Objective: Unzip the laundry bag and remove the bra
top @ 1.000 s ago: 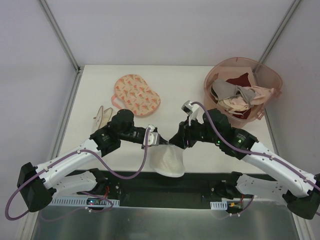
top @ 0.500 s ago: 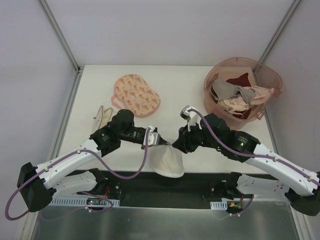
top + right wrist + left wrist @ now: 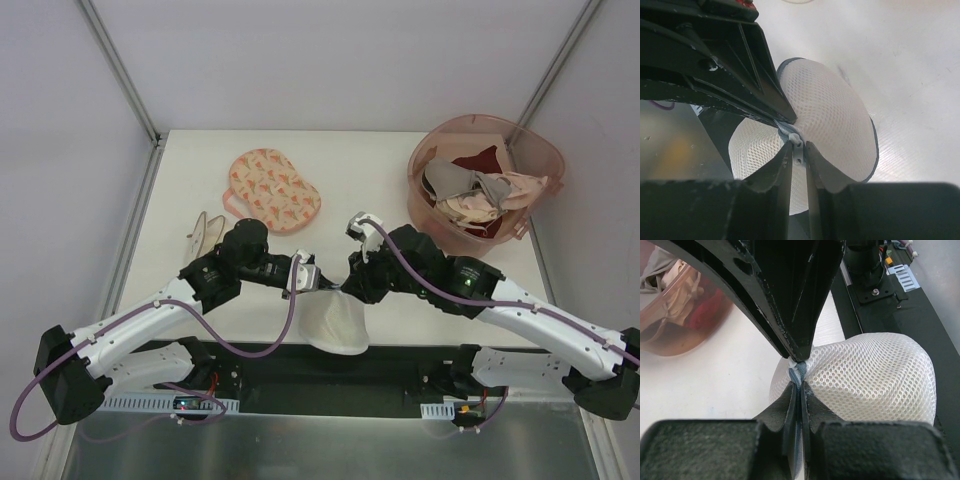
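The laundry bag (image 3: 335, 322), a white mesh dome with a grey-blue zipper rim, hangs in the air near the table's front edge. My left gripper (image 3: 320, 286) is shut on the zipper rim, shown in the left wrist view (image 3: 800, 390) with the mesh (image 3: 870, 375) beyond it. My right gripper (image 3: 346, 290) meets it tip to tip from the right. In the right wrist view its jaws (image 3: 799, 146) are closed around the small white zipper pull (image 3: 798, 151), with the mesh bag (image 3: 835, 120) behind. The bra is hidden; no yellow fabric shows.
A flat pink oval pouch (image 3: 274, 188) with red prints lies at the back left. A pink translucent tub (image 3: 532, 150) of beige, grey and maroon garments stands at the back right, also in the left wrist view (image 3: 685, 335). Two pale beige pads (image 3: 207, 232) lie at the left.
My right arm has turned a little and its gripper has closed further beside the left gripper's tips at the zipper. The left arm and the bag have stayed put.
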You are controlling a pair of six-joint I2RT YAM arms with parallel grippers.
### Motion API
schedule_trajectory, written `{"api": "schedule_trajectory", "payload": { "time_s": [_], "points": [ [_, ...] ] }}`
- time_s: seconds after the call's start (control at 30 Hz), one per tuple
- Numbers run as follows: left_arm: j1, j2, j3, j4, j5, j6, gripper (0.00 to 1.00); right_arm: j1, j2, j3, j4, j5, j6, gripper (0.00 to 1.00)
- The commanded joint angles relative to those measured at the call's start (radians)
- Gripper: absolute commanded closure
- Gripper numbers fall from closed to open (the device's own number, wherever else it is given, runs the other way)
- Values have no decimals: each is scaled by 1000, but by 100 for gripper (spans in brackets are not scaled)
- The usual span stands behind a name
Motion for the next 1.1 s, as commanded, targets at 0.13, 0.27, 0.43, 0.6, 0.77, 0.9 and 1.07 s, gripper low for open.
{"api": "schedule_trajectory", "payload": {
  "time_s": [0.13, 0.27, 0.43, 0.6, 0.77, 0.9, 1.07],
  "points": [
    [-13, -24, 6, 27, 29, 9, 100, 3, -68, 3, -16, 83, 7, 96],
    [-13, -18, 9, 27, 32, 6, 100, 3, -102, -22, -7, 88, 21, 99],
    [-12, -17, 12, 26, 31, 6, 100, 3, -106, -40, -9, 92, 25, 99],
    [-12, -27, 9, 24, 15, 9, 100, 3, -122, -72, -15, 128, 27, 99],
    [-13, -46, 8, 9, -8, 29, 100, -3, -163, -140, -42, 200, 34, 99],
    [-13, -61, 6, 1, -31, 40, 100, -32, -215, -189, -50, 223, 50, 99],
    [-10, -87, 11, 1, -26, 38, 100, -98, -235, -233, -43, 211, 56, 99]
  ]
}}
